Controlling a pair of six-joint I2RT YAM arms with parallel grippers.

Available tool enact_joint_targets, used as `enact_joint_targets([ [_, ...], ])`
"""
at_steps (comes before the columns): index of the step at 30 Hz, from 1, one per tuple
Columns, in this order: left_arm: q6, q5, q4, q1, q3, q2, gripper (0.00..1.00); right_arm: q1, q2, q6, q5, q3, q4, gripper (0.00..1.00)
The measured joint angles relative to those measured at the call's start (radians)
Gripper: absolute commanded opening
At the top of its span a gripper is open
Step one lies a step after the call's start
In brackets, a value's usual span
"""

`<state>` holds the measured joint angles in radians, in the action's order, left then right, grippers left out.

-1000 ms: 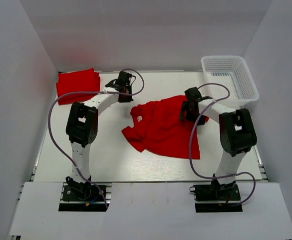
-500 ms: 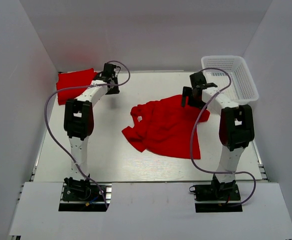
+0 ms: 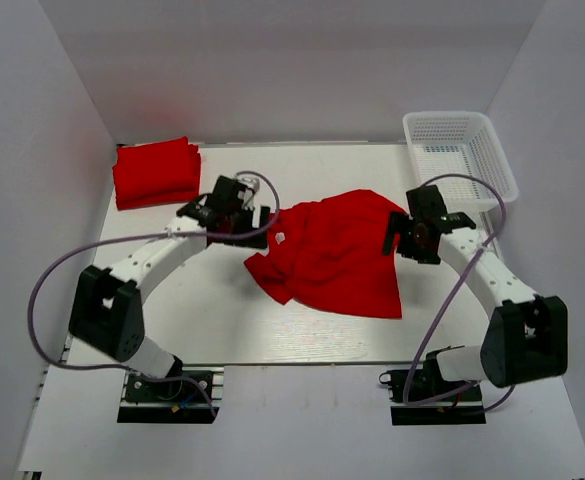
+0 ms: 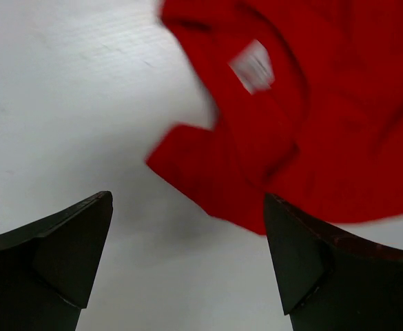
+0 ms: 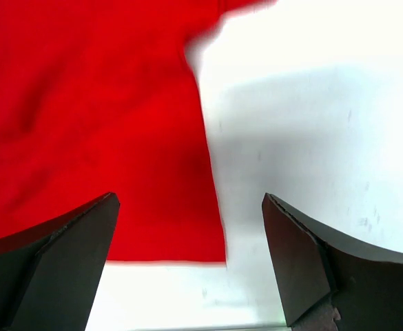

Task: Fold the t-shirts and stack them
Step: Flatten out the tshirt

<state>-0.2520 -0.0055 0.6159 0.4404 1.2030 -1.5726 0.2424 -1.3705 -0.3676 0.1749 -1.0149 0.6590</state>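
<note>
Both arms swinging back toward crumpled red t-shirt (image 3: 332, 258); shirt lying between them, left gripper (image 3: 240, 214) flanking neck side, right gripper (image 3: 412, 236) flanking opposite edge; both spread wide, probably holding nothing.

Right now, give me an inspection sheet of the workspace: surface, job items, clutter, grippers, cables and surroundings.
Surface: white table, no spills or marks seen.
Job's things: crumpled red t-shirt lying unfolded mid-table, its label showing; folded red t-shirt stack in the far left corner.
Clutter: white plastic mesh basket in the far right corner, looks empty.
Grippers: left gripper open at the shirt's left edge, holding nothing; right gripper open over the shirt's right edge, holding nothing.
Cables: purple cables, one looping off each arm.
Surroundings: white walls on three sides; nothing else seen.
</note>
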Motion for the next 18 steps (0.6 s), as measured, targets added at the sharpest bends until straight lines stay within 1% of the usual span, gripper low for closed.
enact_joint_targets([
  [3,0.001,0.062,-0.017,0.121,-0.133,0.119,1.00,0.000,0.077,-0.014,-0.023,0.073,0.032,0.90],
  [4,0.005,0.094,-0.014,0.218,-0.184,0.142,1.00,0.000,0.100,-0.018,-0.030,0.092,0.046,0.90],
  [5,0.005,0.098,-0.014,0.222,-0.186,0.142,1.00,0.000,0.111,-0.019,-0.037,0.103,0.050,0.90],
  [8,0.015,0.093,-0.008,0.332,-0.204,0.103,1.00,0.000,0.157,-0.030,-0.056,0.143,0.051,0.90],
  [9,0.019,0.093,-0.013,0.360,-0.210,0.089,0.98,-0.001,0.169,-0.033,-0.061,0.151,0.054,0.90],
  [10,0.024,0.092,-0.017,0.381,-0.216,0.077,0.96,-0.001,0.181,-0.037,-0.067,0.159,0.055,0.90],
  [13,0.039,0.077,-0.046,0.418,-0.228,0.060,0.96,-0.002,0.203,-0.045,-0.074,0.169,0.058,0.90],
  [18,0.065,0.026,-0.095,0.439,-0.228,-0.015,0.82,-0.004,0.205,-0.051,-0.072,0.170,0.059,0.90],
])
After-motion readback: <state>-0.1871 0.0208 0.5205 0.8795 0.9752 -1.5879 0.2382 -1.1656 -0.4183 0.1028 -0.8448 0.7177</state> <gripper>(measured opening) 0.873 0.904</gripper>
